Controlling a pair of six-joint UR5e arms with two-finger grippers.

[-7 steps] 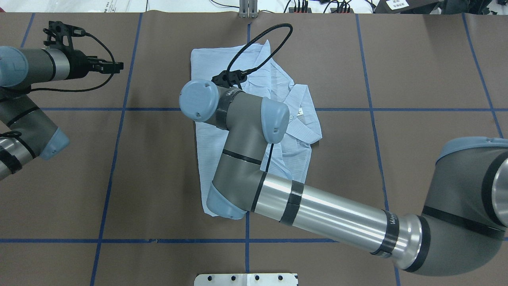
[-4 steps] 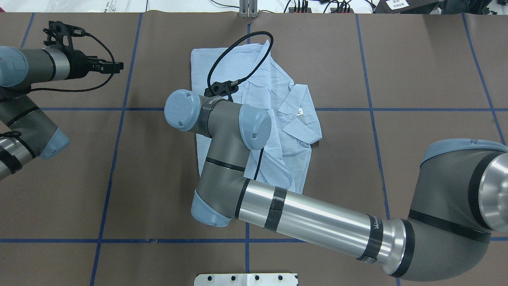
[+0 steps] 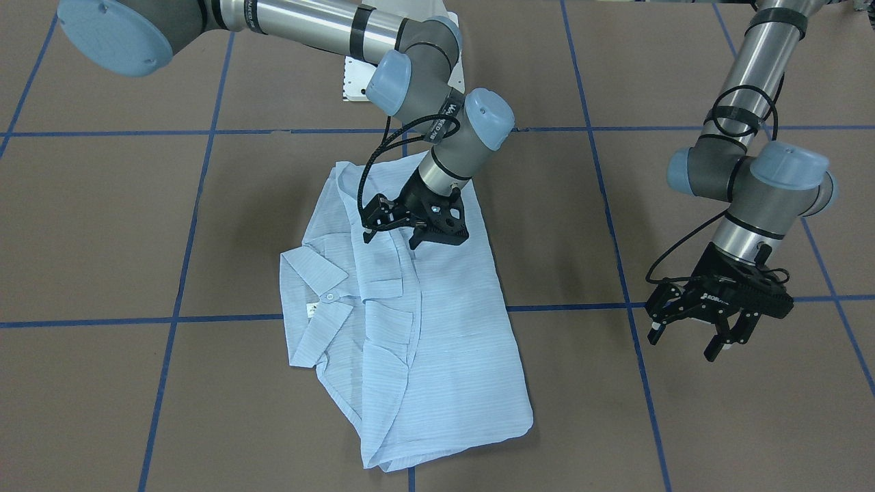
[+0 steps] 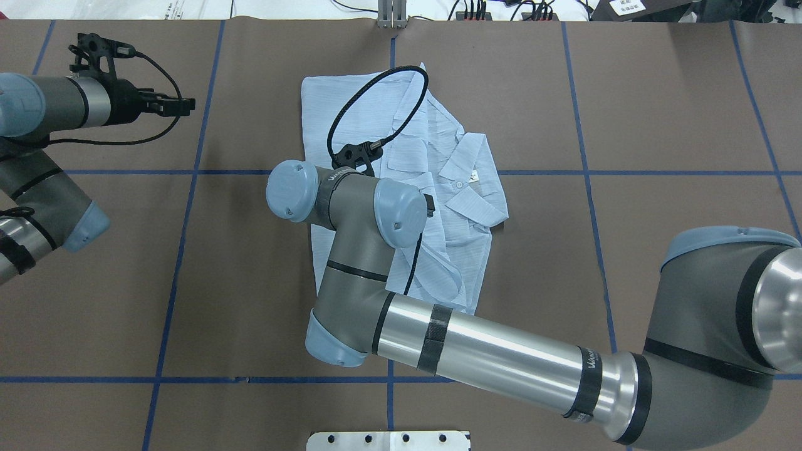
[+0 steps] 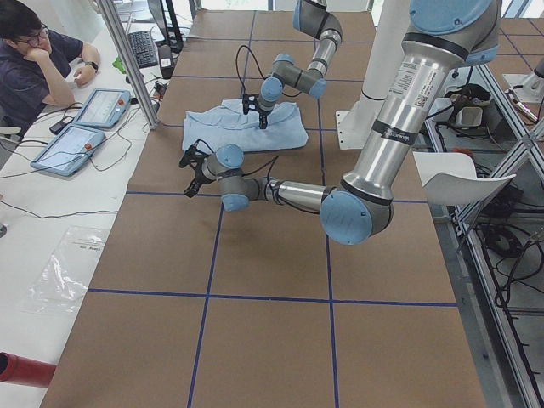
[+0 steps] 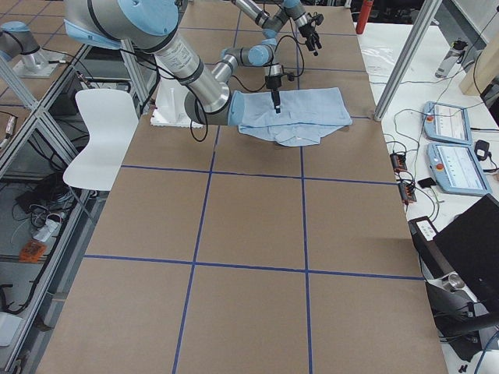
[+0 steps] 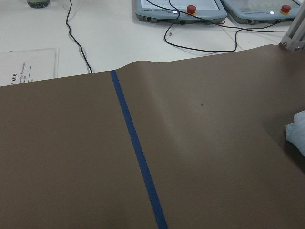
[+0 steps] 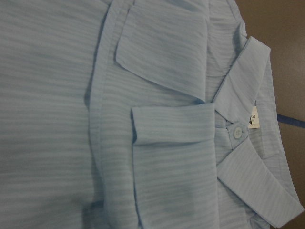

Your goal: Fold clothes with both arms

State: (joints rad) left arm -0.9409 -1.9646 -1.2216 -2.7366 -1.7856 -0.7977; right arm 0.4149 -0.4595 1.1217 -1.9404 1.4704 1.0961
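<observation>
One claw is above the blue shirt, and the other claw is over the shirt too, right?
Not quite: the right gripper is above the shirt, but the left gripper hangs over bare table, clear of it, as the front-facing view shows.

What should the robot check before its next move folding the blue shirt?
1. Shirt lying on the table, not bunched up: ok.
2. Right hand over the shirt and open: ok.
3. Right hand touching the cloth: cannot tell.
4. Left hand open and empty: ok.
5. Left hand close enough to help fold: not ok, it is off to the side over bare table.
</observation>
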